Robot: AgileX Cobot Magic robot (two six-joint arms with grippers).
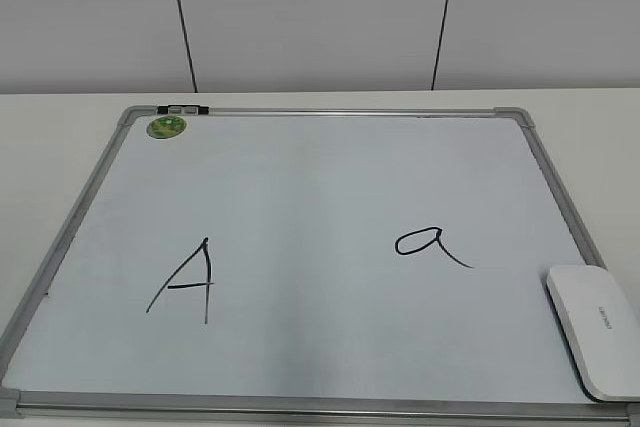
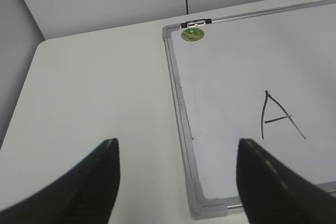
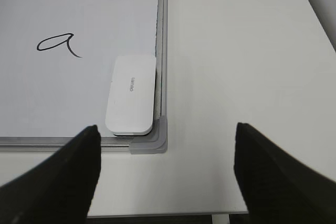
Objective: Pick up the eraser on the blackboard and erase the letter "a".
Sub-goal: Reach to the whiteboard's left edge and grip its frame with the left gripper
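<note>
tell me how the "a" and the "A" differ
The "a" is a rounded loop with a tail; the "A" is angular, made of straight strokes. The "a" sits on the board's right half, near the eraser; the "A" sits left. The "A" is taller. Both are black marker.

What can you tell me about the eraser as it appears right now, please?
The eraser is a white, rounded-rectangular block that looks like smooth plastic, with small grey lettering on top and a dark edge showing underneath. It lies flat, top up, in the near right corner of the blackboard, its long side along the silver frame, just right of the letter "a". No gripper touches it.
</note>
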